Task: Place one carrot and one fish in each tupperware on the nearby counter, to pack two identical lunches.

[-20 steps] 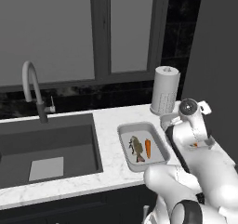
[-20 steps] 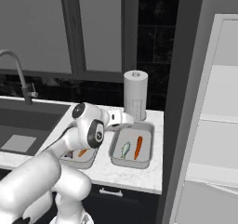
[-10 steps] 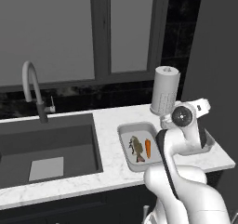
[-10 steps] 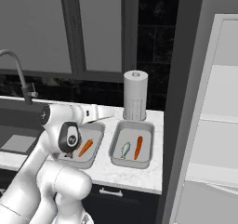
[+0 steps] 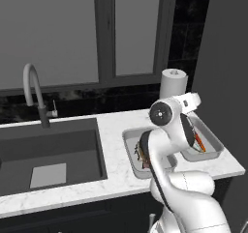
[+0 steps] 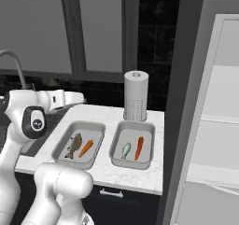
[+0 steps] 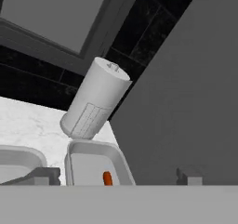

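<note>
Apparently carrots (image 6: 138, 148) lie lengthwise in both tupperware (image 6: 149, 131), tips nearward.

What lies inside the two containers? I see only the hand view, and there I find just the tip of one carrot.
Observer: The tupperware beside the paper towel roll holds one carrot and one fish, side by side.
Operator: And the other tupperware? I see only its rim.
Observer: The tupperware nearer the sink also holds one fish and one carrot.
Operator: The paper towel roll looks tilted to me. Did it fall?
Observer: No, the paper towel roll stands upright on the counter, behind the tupperware beside it. The tilt is only that of your camera.
</note>
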